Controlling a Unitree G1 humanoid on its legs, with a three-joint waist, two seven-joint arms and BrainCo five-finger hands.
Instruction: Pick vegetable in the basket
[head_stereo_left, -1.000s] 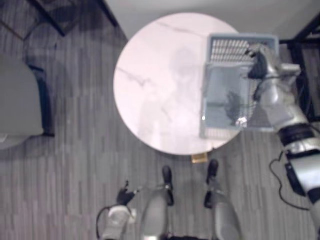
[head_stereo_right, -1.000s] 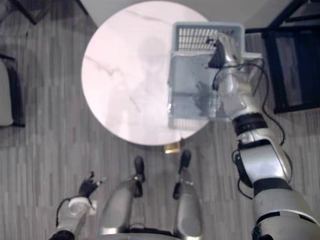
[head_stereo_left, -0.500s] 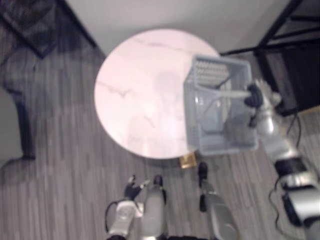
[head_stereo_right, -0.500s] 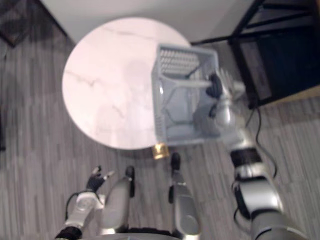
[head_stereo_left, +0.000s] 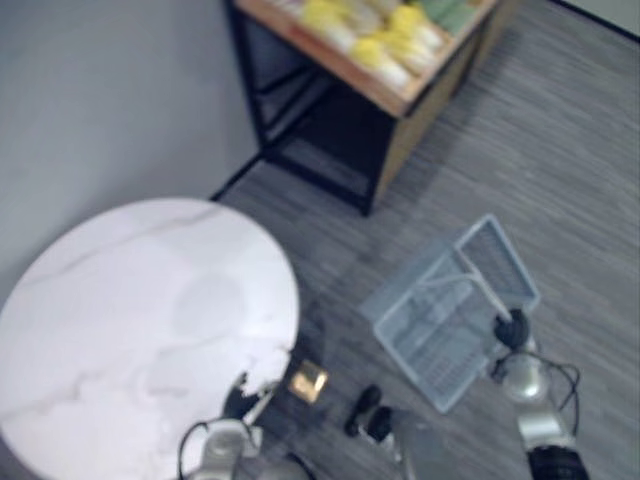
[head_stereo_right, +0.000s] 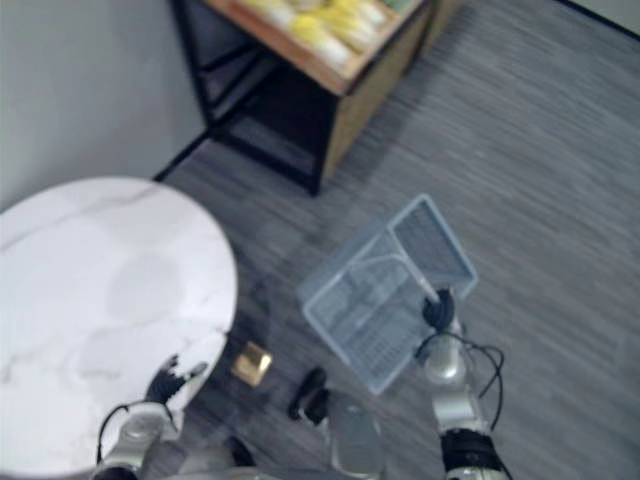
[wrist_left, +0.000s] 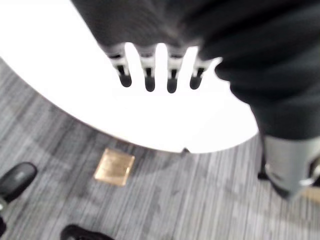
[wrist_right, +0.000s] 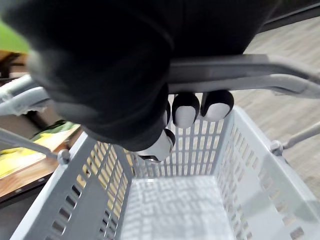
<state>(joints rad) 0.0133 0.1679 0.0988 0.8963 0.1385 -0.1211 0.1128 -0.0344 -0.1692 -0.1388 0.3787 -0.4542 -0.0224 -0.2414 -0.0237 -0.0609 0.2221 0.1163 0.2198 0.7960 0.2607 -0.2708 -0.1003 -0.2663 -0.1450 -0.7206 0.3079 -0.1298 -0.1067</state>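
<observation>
On the shelf (head_stereo_left: 425, 105) ahead, seemingly yellow vegetables (head_stereo_left: 375, 50) lie well beyond my right robot hand (head_stereo_right: 437, 312), curled round the handle (wrist_right: 240, 67) of the empty basket (wrist_right: 235, 150) (left robot hand (wrist_left: 149, 75) fingers slack).

Right hand (head_stereo_right: 437, 312) fingers (wrist_right: 186, 109) curled round basket handle (wrist_right: 250, 70); left hand (head_stereo_right: 168, 380) low, fingers (wrist_left: 149, 80) straight.

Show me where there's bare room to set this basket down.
The table is bare. The floor between the shelf and the basket, hung from the right hand, is open too. The shelf top is crowded with vegetables.
</observation>
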